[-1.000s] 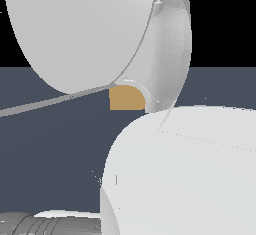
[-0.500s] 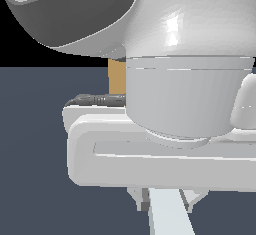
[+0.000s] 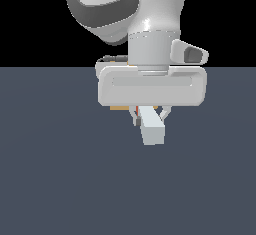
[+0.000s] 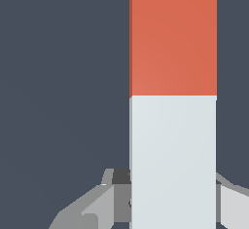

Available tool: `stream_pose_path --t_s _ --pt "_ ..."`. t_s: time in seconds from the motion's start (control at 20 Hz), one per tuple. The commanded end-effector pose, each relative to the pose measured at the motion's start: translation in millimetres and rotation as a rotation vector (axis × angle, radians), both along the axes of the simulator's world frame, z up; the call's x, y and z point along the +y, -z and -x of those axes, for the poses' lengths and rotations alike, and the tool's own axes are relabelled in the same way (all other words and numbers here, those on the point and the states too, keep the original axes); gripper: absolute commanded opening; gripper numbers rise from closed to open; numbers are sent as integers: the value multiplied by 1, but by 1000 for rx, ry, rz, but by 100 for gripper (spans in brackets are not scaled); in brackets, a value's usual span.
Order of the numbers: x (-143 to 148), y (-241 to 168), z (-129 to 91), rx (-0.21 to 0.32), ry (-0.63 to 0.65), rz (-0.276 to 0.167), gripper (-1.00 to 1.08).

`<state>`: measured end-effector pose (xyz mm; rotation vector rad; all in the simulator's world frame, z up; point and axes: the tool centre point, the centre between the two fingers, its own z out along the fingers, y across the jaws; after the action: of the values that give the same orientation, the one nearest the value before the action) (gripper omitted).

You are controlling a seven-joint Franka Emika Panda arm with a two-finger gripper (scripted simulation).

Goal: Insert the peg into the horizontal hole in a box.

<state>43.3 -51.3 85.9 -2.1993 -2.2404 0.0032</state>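
Note:
My gripper point(image 3: 149, 117) is shut on the peg point(image 3: 152, 128). In the exterior view the peg's pale grey-white end points toward the camera, below the white hand. In the wrist view the peg point(image 4: 173, 125) runs away from the gripper point(image 4: 173, 199), grey-white near the fingers point(image 4: 104, 201) and orange-red farther out. Of the box point(image 3: 118, 108) only a thin tan strip shows under the hand's edge, behind the gripper. The horizontal hole is hidden by the hand.
A flat dark blue-grey surface point(image 3: 60, 179) spreads all around, with black background above it. The arm's large white and grey links point(image 3: 120, 9) block what lies behind the hand.
The arm has drawn away from the camera and now looks smaller. The hand, fingers and held peg have come into full view, and the tan box is now almost covered by the hand.

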Motion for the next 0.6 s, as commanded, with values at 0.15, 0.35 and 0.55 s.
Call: stream_pose_path --t_s 0.15,0.35,0.55 --pt "71 -23 1 -3 -26 1 -100" --pt "112 -35 1 -3 -41 1 -100" --pt "137 -42 2 -3 -50 0 -100"
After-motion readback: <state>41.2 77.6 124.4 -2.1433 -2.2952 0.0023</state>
